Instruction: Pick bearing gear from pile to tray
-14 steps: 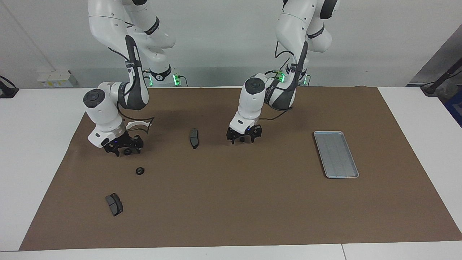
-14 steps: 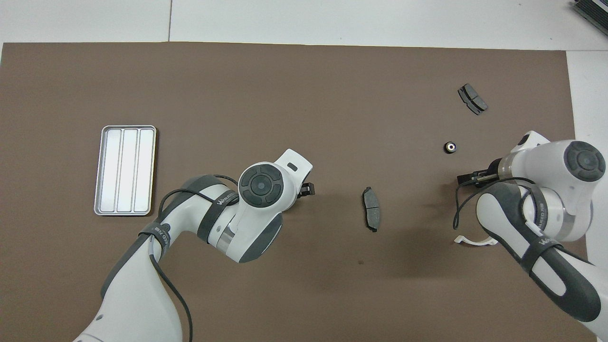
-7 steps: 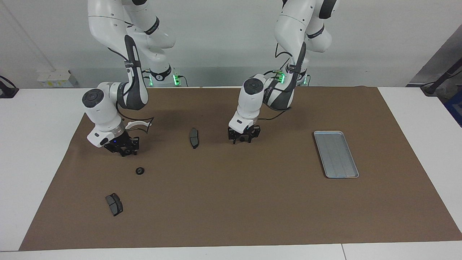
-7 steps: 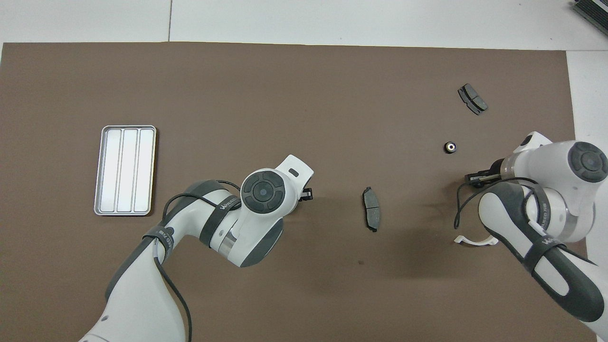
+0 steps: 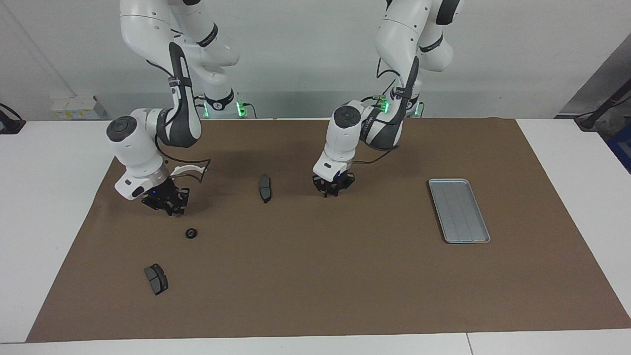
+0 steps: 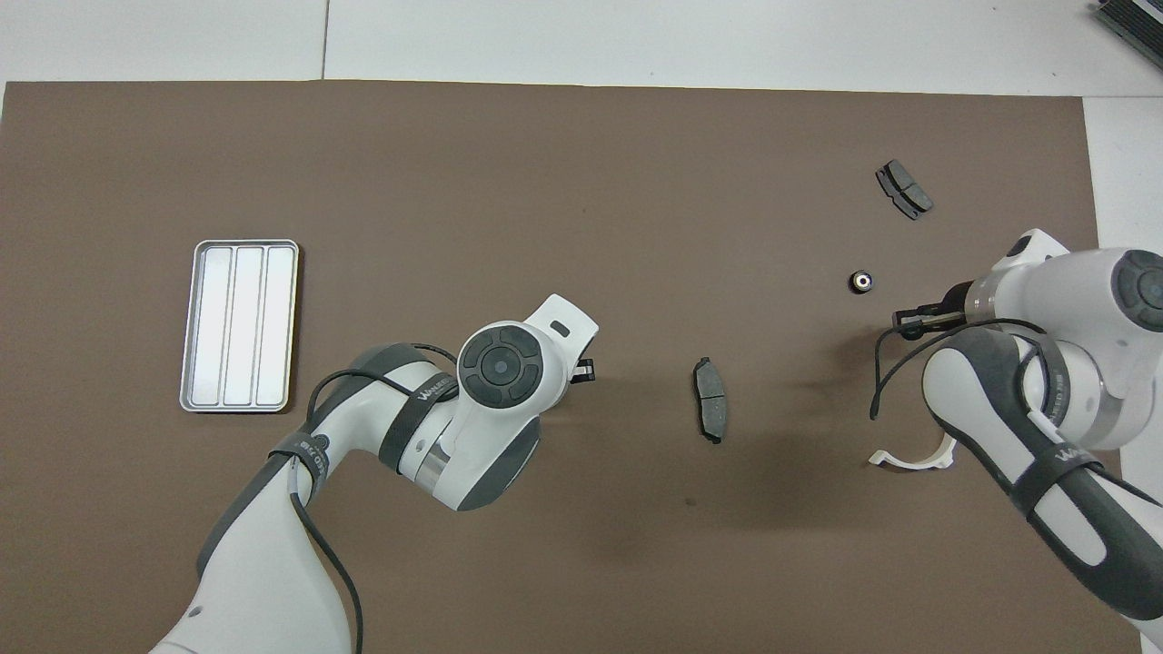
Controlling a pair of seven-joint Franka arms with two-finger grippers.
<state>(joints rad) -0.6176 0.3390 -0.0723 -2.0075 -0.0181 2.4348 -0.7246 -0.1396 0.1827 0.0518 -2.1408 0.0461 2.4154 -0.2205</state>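
Observation:
The silver tray (image 5: pixel 458 210) lies empty toward the left arm's end of the mat and also shows in the overhead view (image 6: pixel 238 325). One loose black gear (image 5: pixel 191 233) lies on the mat toward the right arm's end and shows in the overhead view (image 6: pixel 860 282). My right gripper (image 5: pixel 170 207) is low over the mat beside that gear, its fingers closed on another small black gear; it shows in the overhead view (image 6: pixel 904 320). My left gripper (image 5: pixel 334 191) is low at mid-mat, fingers closing on a small black gear; the overhead view (image 6: pixel 586 368) shows only its tip.
One dark brake pad (image 5: pixel 264 188) lies between the two grippers. A second brake pad (image 5: pixel 156 278) lies farther from the robots than the loose gear. A white half-ring (image 5: pixel 190 170) lies by the right arm's wrist. A brown mat (image 5: pixel 345 276) covers the table.
Both grippers went from wide open around a small black gear to closed on the right and still closing on the left. The right gripper has shifted a little toward its end of the table.

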